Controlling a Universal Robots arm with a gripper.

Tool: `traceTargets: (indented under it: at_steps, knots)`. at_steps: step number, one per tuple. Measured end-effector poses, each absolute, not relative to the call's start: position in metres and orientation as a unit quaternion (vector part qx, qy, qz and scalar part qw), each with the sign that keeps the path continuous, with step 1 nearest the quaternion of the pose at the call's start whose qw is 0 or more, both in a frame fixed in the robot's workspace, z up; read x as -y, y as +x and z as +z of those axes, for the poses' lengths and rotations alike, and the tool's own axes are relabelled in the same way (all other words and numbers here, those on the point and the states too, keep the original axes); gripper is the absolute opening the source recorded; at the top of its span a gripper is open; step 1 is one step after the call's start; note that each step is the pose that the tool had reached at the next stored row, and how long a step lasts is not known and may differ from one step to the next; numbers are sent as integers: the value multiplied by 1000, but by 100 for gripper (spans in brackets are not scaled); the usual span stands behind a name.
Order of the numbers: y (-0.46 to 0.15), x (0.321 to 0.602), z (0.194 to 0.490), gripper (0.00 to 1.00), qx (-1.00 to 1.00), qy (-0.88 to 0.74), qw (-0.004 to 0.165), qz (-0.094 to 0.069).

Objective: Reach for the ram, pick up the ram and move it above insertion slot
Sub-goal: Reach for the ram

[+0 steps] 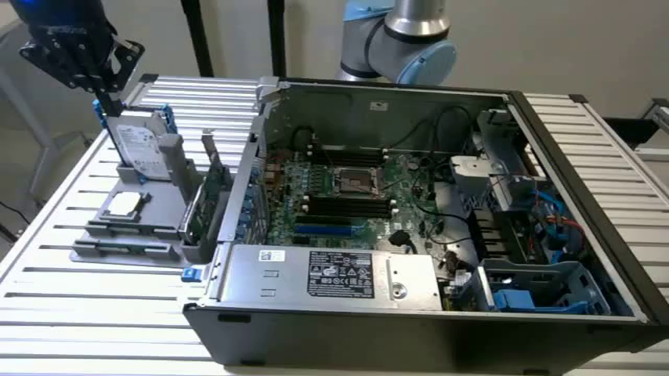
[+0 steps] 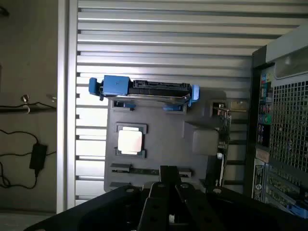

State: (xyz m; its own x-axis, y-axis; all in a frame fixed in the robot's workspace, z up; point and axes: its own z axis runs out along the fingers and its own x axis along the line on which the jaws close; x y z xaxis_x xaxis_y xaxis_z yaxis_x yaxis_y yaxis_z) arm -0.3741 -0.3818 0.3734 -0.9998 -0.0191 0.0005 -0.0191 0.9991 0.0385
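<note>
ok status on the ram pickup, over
pincer above the parts tray, near the hard drive. ram sits in the tray, not gripped. path looks clear.

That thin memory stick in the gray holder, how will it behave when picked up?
The memory stick looks like a slim flat board, so probably stiff and light. It stands on its narrow edge in the gray holder, so it may tilt or bind if lifted off-centre. Being so thin, it is likely fragile.
</note>
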Motion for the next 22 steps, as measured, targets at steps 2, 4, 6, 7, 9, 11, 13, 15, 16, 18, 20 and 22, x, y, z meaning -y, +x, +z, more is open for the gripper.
traceTargets:
  at_steps: [2,4,6,7,9,11,13,15,16,18,20,22]
  knots:
    - [-374,382,373,11,1000,10,0,-19]
    - [-374,382,373,11,1000,10,0,-19]
    - [-374,382,373,11,1000,10,0,-19]
    - [-374,382,373,11,1000,10,0,-19]
    - [-374,382,373,11,1000,10,0,-19]
    - [-374,382,373,11,1000,10,0,-19]
    - [-374,382,374,11,1000,10,1,-19]
    - [-374,384,374,11,1000,10,1,-19]
    - [-374,385,373,11,1000,10,0,-19]
    - [-374,390,373,11,1000,10,0,-19]
    - [-374,397,373,11,1000,10,0,-19]
    - [-374,406,373,11,1000,10,0,-19]
